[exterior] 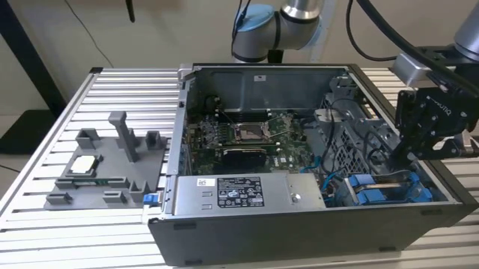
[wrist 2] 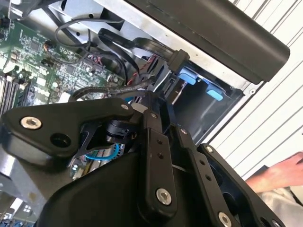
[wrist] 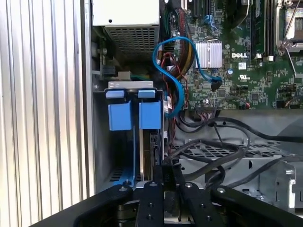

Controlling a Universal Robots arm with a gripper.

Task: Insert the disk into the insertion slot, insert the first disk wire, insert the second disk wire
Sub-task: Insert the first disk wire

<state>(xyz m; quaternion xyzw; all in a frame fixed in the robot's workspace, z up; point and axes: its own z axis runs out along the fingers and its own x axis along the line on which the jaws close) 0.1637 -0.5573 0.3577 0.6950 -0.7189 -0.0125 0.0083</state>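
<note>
— From outside, where are you?
— My claw (exterior: 391, 162) hangs inside the open case (exterior: 299, 235), at the exterior view's right, tips down at the slot (exterior: 385, 190) with its blue edging. The supply box (exterior: 239, 193) lies along the near wall, with the board (exterior: 247, 134) behind it. A grey tray (exterior: 105, 168) sits on the slatted table (exterior: 37, 232) at the exterior view's left, apart from the case.

— And the first wrist view?
— The disk (wrist: 154, 147) stands edge-on in the slot (wrist: 101, 151), below a blue tab (wrist: 150, 116); a second tab sits just beside it. My claw (wrist: 165, 168) is pressed nearly together at the disk's end, among black cables (wrist: 213, 151). Whether it pinches one, I cannot tell. A blue cable (wrist: 170, 80) loops beside the board (wrist: 236, 52).

— The second wrist view?
— My claw (wrist 2: 158, 106) points towards the blue tabs (wrist 2: 189, 75). Black cables (wrist 2: 118, 47) cross above the board (wrist 2: 33, 47). A person's hand (wrist 2: 279, 172) shows at the edge, outside the case (wrist 2: 213, 33), over the table (wrist 2: 265, 113).
</note>
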